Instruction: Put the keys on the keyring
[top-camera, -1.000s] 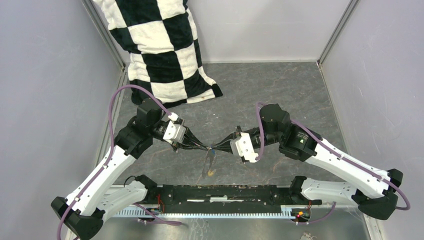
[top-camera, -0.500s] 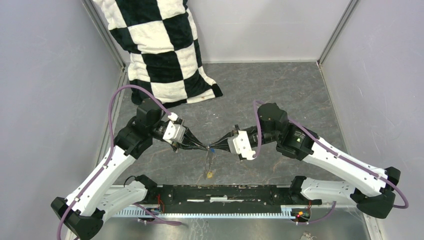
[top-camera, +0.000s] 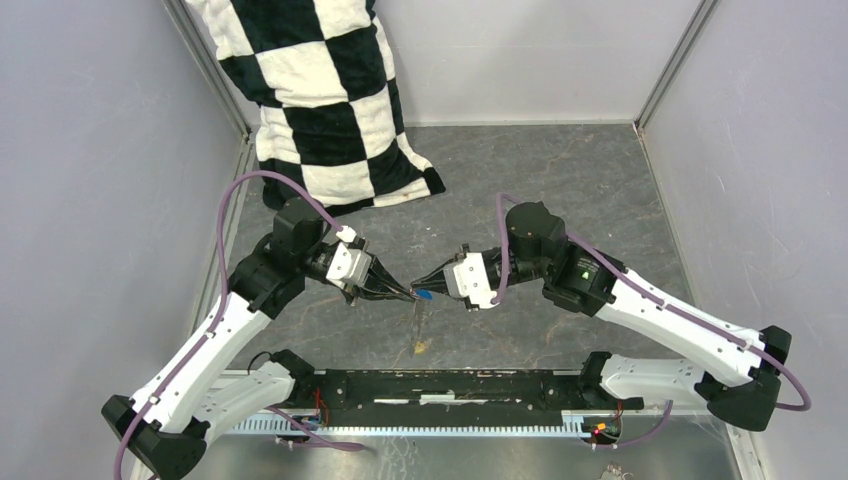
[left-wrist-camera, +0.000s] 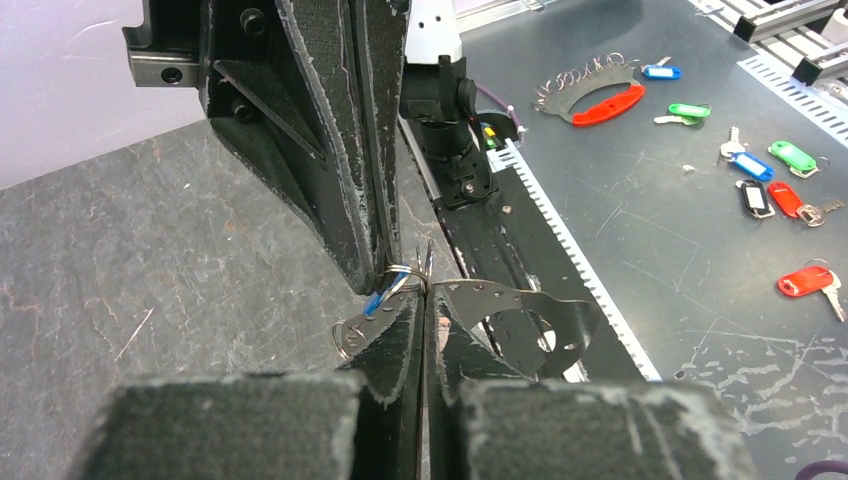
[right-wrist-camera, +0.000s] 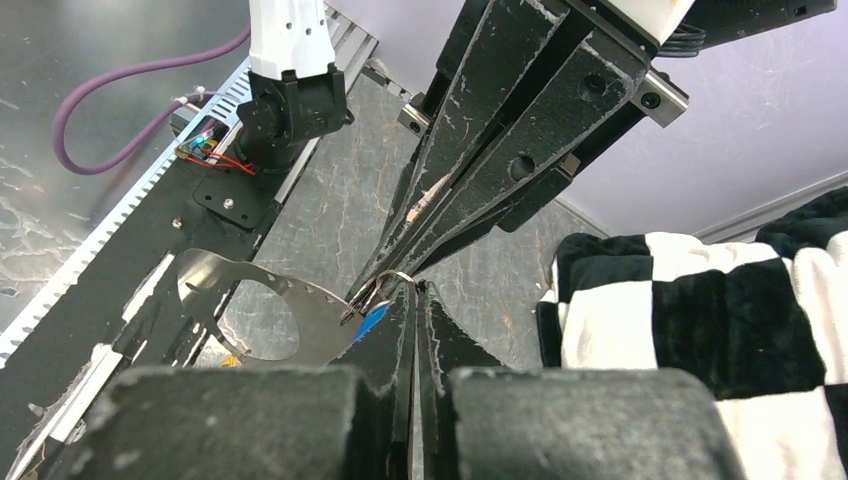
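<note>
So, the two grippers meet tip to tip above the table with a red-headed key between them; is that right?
Not quite: the key between the tips has a blue head, not red, as the right wrist view shows. The rest stands: the left gripper and the right gripper meet tip to tip above the table.

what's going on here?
Both arms meet fingertip to fingertip above the middle of the table. The left gripper and right gripper are both shut. A small wire ring and a blue-headed key sit right at the pinch. A flat metal plate with an oval cut-out hangs below, a yellow bit under it. Which jaws grip which piece can't be made out, nor whether the key is on the ring yet.
</note>
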